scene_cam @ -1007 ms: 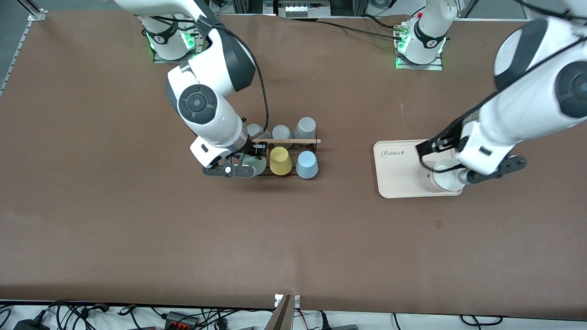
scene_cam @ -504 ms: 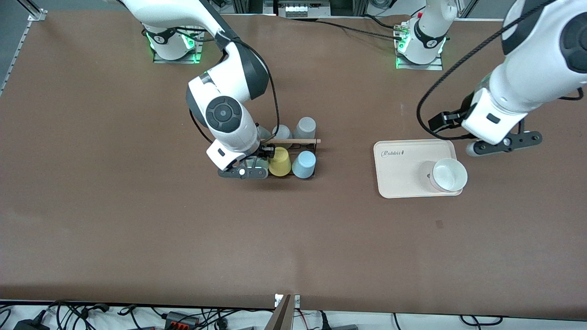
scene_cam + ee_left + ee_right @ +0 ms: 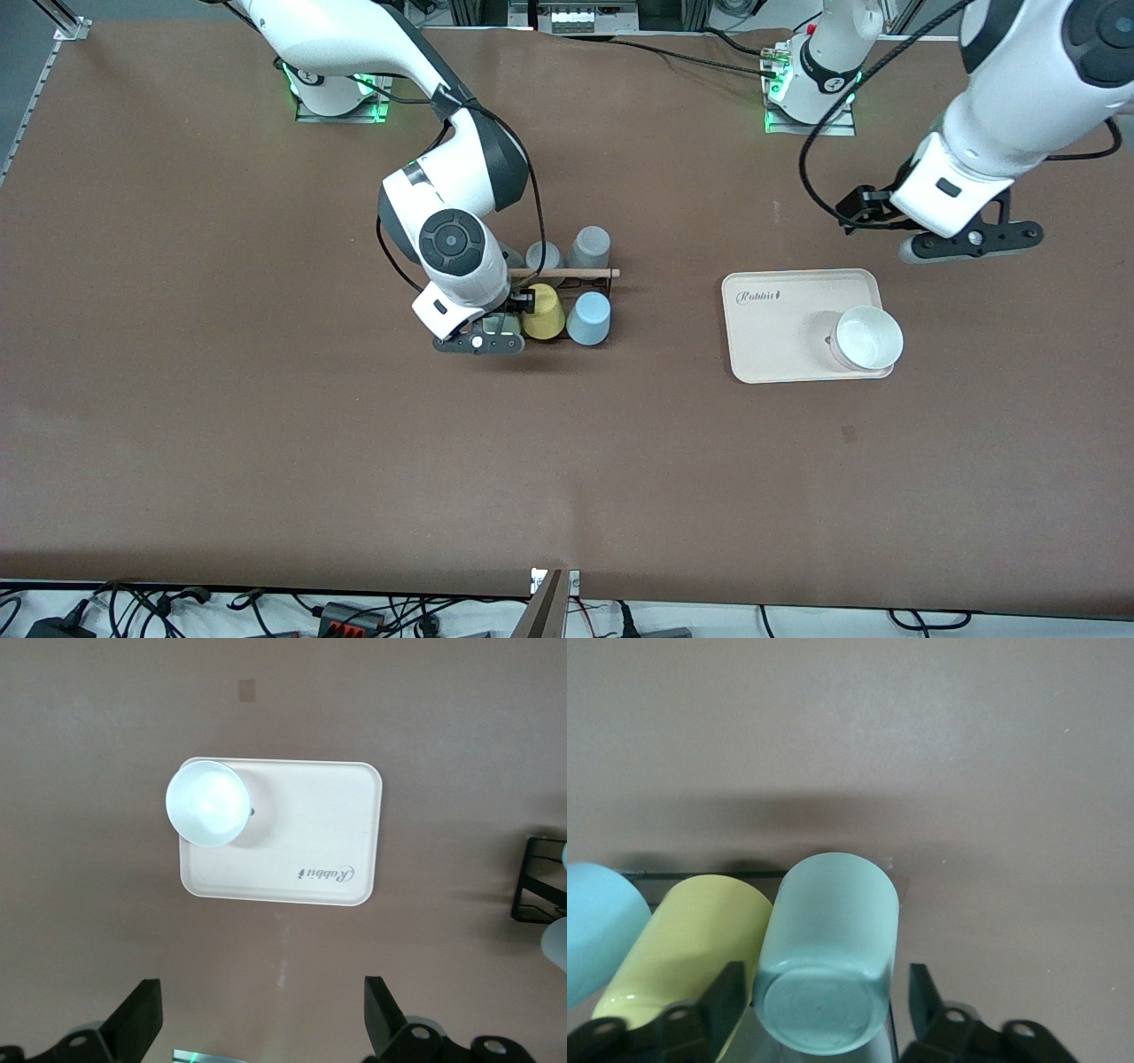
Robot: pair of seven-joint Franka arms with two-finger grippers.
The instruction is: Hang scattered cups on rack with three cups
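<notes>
While the right arm reaches down from its base, the right gripper (image 3: 496, 330) sits at the rack's end toward the right arm's side of the table, its fingers (image 3: 725, 999) spread apart on either side of the pale mint green tapered cup (image 3: 826, 966). The right wrist view shows that cup upturned between the two fingers with a gap at each side, so nothing is pinched. Just beside the gripper, on the same row of the small black wire-frame rack (image 3: 606, 283) with its light wooden rod (image 3: 563, 273), stands the upturned yellow tapered cup (image 3: 542, 312), and next after it the light blue tapered cup (image 3: 589, 318), also upturned. In the front view the mint cup is almost wholly covered by the right hand. Farther from the front camera than that row, three grey cups (image 3: 589, 247) sit on the rack's other row.

Well apart toward the left arm's end of the table, the left gripper (image 3: 967, 244) hangs in the air over bare brown table (image 3: 266, 425), its fingers (image 3: 137, 1028) wide apart and holding nothing. Below it in the left wrist view lies the cream rectangular tray (image 3: 328, 828), which carries a white round bowl (image 3: 208, 803) near one corner.
</notes>
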